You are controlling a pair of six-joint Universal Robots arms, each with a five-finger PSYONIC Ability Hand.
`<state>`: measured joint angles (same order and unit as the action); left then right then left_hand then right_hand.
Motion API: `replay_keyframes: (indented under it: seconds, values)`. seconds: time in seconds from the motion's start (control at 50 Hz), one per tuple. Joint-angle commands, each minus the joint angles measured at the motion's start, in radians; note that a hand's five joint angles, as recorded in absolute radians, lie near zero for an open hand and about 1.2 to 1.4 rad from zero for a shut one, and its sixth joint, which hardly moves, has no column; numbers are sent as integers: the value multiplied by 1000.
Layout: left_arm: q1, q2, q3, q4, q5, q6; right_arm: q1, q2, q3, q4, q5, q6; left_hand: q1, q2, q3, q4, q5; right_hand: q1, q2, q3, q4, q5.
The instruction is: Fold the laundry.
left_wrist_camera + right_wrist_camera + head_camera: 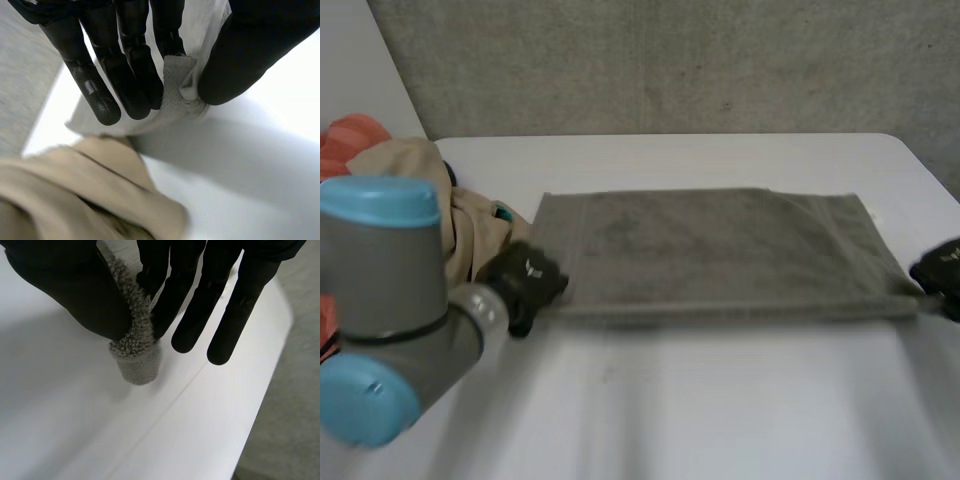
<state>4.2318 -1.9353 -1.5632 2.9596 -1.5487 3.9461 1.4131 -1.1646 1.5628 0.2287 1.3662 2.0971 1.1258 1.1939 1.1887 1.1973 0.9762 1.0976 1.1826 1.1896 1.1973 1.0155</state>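
we see a long rectangular grey terry towel (710,250) spread flat across the middle of the white table (720,400), its long edges running side to side and its near edge drawn straight between the two hands. the black left hand (525,280) is at the towel's near left corner. in the left wrist view its thumb and straight fingers (135,65) pinch that corner between them, with a narrow strip of hem standing up in the grip. the black right hand (942,270) is at the near right corner, clamped the same way in the right wrist view: thumb on one side, fingers (165,305) on the other, and a rolled stub of looped pile sticking out past the thumb. we cannot tell whether that stub touches the table. just beside the left hand, by the towel's left short edge, lies a crumpled beige garment (420,190), and beyond it, at the table's left side, a bit of orange cloth (350,140). the grey left arm (380,300) with its light-blue caps stands nearest us, and a rough grey floor shows beyond the table.
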Motion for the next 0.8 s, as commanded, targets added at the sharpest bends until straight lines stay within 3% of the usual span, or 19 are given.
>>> replay_keyframes:
  seconds: [0.02, 0.12, 0.2, 0.3, 0.38, 0.58, 0.6, 0.62, 0.64, 0.66, 0.8]
  values:
    - [-35, 139, -152, -188, -24, -21, -94, -142, 72, 239, -10, -226, 271, 202, 208, 199, 246, 299, 214, 207, 199, 206]
    - [-81, 128, -88, -183, -27, -71, -74, -159, 43, 218, -64, -217, 271, 202, 208, 199, 246, 299, 214, 207, 199, 206]
    - [-89, 41, 40, -102, -57, -96, -26, -92, -27, 140, -73, -135, 271, 202, 208, 199, 246, 299, 214, 207, 199, 206]
    - [-60, -135, 275, 60, -138, -105, 27, 43, -177, -33, 2, 27, 271, 202, 208, 199, 246, 299, 214, 207, 199, 206]
    - [-39, -276, 444, 134, -139, -104, 62, 132, -257, -185, 53, 122, 271, 202, 208, 199, 246, 299, 214, 207, 199, 206]
    - [-32, -559, 804, 151, -120, -113, 138, 350, -391, -524, 80, 167, 271, 202, 208, 199, 246, 299, 214, 207, 199, 206]
    - [-33, -576, 821, 156, -120, -116, 144, 367, -398, -543, 83, 169, 271, 202, 208, 199, 246, -10, -95, -102, -109, -102]
    - [-35, -588, 836, 162, -120, -119, 151, 382, -405, -557, 88, 169, 152, 84, 89, 80, 127, -449, -534, -541, -549, -541]
    - [-35, -597, 845, 170, -122, -125, 156, 396, -408, -569, 93, 169, -181, -249, -244, -252, -206, -923, -1008, -1015, -1023, -1015]
    - [-39, -611, 850, 180, -122, -139, 164, 419, -417, -589, 99, 164, -951, -1019, -1014, -1023, -976, -923, -1008, -1015, -1023, -1015]
    - [-62, -545, 772, 271, -123, -179, 172, 392, -403, -605, 119, 208, -951, -1019, -1014, -1023, -976, -923, -1008, -1015, -1023, -1015]
